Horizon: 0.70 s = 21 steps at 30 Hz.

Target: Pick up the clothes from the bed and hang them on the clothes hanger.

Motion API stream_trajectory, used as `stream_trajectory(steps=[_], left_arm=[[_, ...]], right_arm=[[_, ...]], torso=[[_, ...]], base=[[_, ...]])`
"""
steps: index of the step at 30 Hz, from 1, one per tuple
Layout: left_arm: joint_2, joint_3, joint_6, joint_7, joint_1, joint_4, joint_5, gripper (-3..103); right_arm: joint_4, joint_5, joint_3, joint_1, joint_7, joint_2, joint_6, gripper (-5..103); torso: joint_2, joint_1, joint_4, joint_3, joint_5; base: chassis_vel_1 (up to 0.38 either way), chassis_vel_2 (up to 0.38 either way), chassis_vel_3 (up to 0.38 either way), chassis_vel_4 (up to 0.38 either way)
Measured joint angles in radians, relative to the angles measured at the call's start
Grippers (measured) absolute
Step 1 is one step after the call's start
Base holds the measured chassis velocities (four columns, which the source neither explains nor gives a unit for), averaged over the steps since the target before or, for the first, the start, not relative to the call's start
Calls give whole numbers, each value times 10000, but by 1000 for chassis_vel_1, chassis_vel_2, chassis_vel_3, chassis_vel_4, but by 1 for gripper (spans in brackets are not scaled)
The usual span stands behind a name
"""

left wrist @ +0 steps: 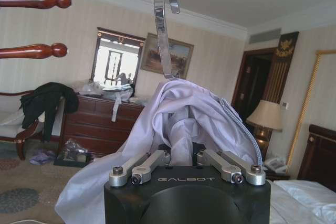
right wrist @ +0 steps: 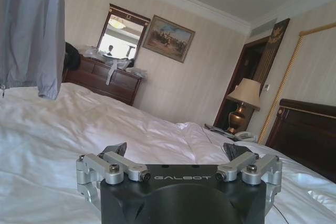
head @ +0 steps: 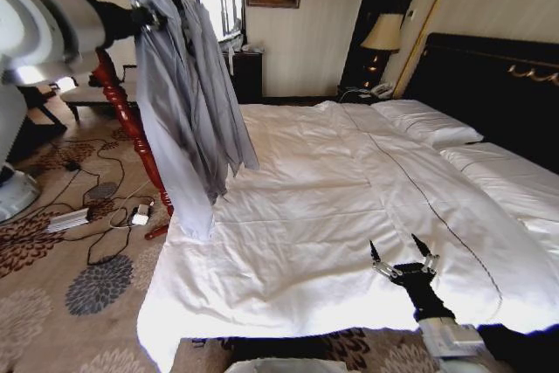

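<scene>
Beside the bed (head: 349, 189), raised left gripper (head: 150, 17) holds the clothes (head: 188, 102).

Left arm raised high at the robot's left, left gripper (head: 155, 17) clamped on bunched cloth (fingers drawn together in the left wrist view). Right arm low at the lower right, right gripper (head: 403, 257) pointing forward, black fingers (right wrist: 116, 149) spread apart, holding nothing.

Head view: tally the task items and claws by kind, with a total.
Shirts: 1, the clothes, held up by the left claw
Hangers: 1, hook
Beds: 1, the bed
Claws: 2, right claw open above the bed
Total: 5
</scene>
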Motion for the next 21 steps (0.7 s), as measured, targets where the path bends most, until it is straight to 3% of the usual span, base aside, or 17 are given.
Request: stream_trajectory(steps=[8, 11, 17, 21], left_arm=[[-110, 253, 335, 0, -714, 1351, -571, 15], [-84, 663, 384, 142, -802, 1835, -9, 15], [-176, 871, 300, 234, -878, 2080, 149, 15], [-677, 1446, 288, 283, -1587, 2999, 380, 15]], right_arm=[[0, 0, 0, 0, 0, 0, 0, 100], [0, 0, 0, 0, 0, 0, 0, 100], [0, 0, 0, 0, 0, 0, 0, 100], [0, 0, 0, 0, 0, 0, 0, 100]], torso=[[1, -1, 2, -1, 0], [0, 0, 0, 0, -1], [1, -1, 4, 0, -3], [0, 0, -2, 0, 2]], base=[[0, 0, 0, 0], [0, 0, 0, 0], [0, 0, 0, 0], [0, 0, 0, 0]])
